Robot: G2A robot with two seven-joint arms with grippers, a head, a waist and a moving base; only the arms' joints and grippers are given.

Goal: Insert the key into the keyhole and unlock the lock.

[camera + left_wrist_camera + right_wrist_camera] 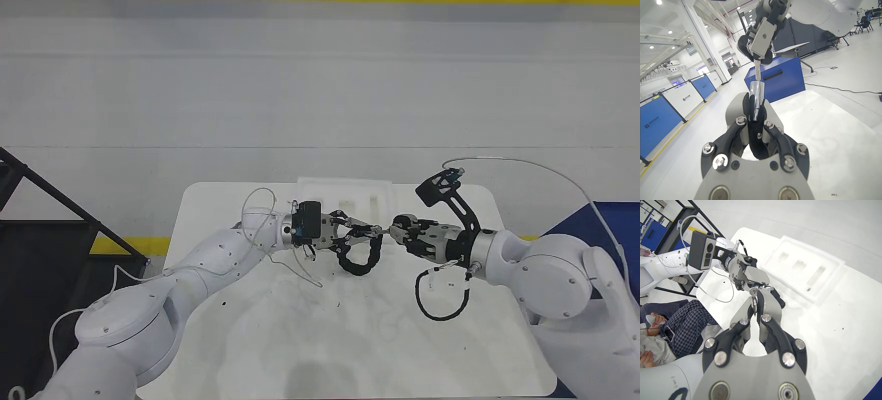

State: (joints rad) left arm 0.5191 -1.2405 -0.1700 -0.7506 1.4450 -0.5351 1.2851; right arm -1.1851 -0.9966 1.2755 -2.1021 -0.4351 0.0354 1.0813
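The lock [756,100] is smooth, shiny metal. The key [758,71] is duller metal. The white foam tray [800,251] is not shiny.

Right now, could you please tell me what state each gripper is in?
Left gripper: shut on the lock.
Right gripper: shut on the key.

Left hand [755,106], right hand [754,303], clenched, tip-to-tip
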